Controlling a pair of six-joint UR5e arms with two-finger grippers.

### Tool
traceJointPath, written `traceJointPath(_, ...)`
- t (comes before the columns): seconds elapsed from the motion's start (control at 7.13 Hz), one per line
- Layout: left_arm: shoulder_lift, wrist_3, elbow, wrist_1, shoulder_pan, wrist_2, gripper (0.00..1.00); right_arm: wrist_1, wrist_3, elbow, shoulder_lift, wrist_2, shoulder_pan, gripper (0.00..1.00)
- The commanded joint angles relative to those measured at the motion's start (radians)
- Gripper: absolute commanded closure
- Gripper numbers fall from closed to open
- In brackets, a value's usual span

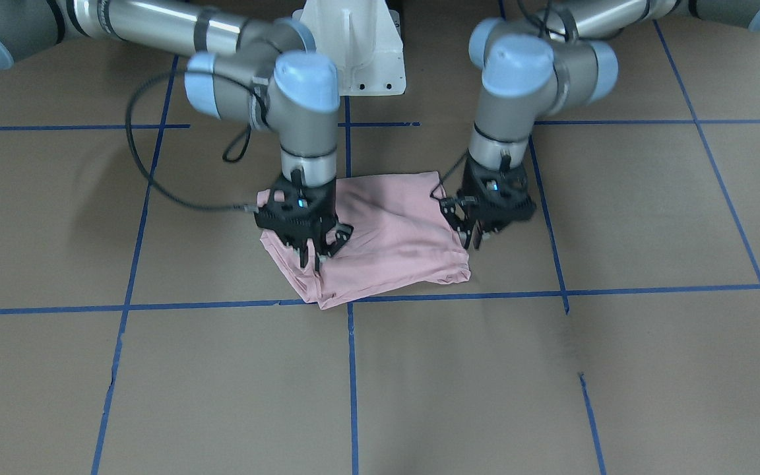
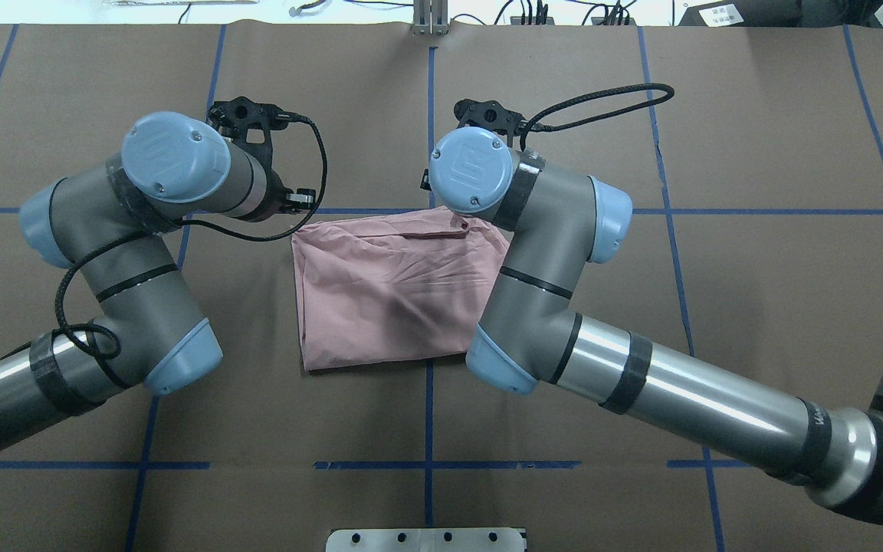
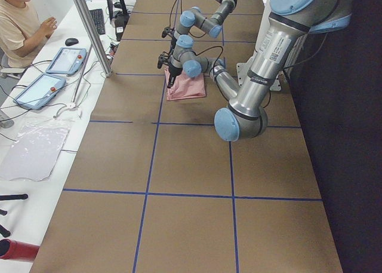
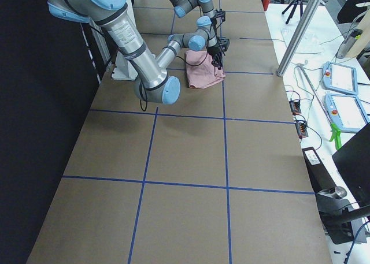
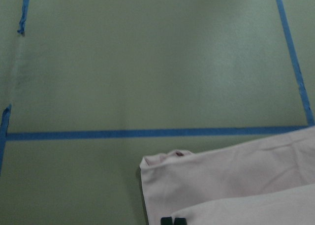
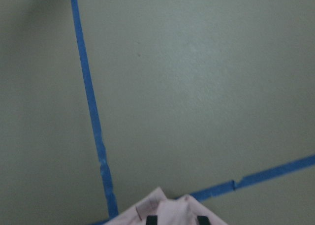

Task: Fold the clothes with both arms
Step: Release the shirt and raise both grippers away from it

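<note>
**Fig.: Folding well advanced; last fold laid down**

T-shirt lies as a compact multi-layer rectangle mid-table, print hidden. R gripper has jaws spread over one corner, released. L gripper is at opp. edge; a hold cannot be told. Remaining: prob. only moving the arms clear.

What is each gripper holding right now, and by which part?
The left gripper is at the T-shirt's side edge; a hold cannot be told. The right gripper is above the opposite edge, fingers apart; it holds nothing.
</note>
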Motion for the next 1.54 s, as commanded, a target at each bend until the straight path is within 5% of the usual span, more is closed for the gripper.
traceJointPath(0.0,0.001,0.138,0.066,-0.083,-0.066,-0.049,0.0,0.079,-0.122,-0.119,0.053,0.152,0.118,0.0)
traceJointPath(0.42,0.08,0.279,-0.09,-0.05,-0.146,-0.184,0.0,-0.038,-0.342,-0.047,-0.002,0.328,0.244,0.0)
traceJointPath(0.56,0.147,0.395,-0.196,0.026,-0.211,-0.242,0.0,-0.125,-0.482,0.122,-0.122,0.345,0.303,0.0)
traceJointPath(0.84,0.264,0.746,-0.393,0.274,-0.412,-0.321,0.0,-0.27,-0.895,0.39,-0.375,0.531,0.539,0.0)
traceJointPath(1.12,0.388,1.071,-0.391,0.323,-0.675,-0.397,0.0,-0.284,-1.353,0.388,-0.569,0.638,0.807,0.0)
traceJointPath(1.4,0.547,1.122,-0.321,0.311,-0.816,-0.481,0.0,-0.214,-1.478,0.357,-0.818,0.686,0.943,0.0)
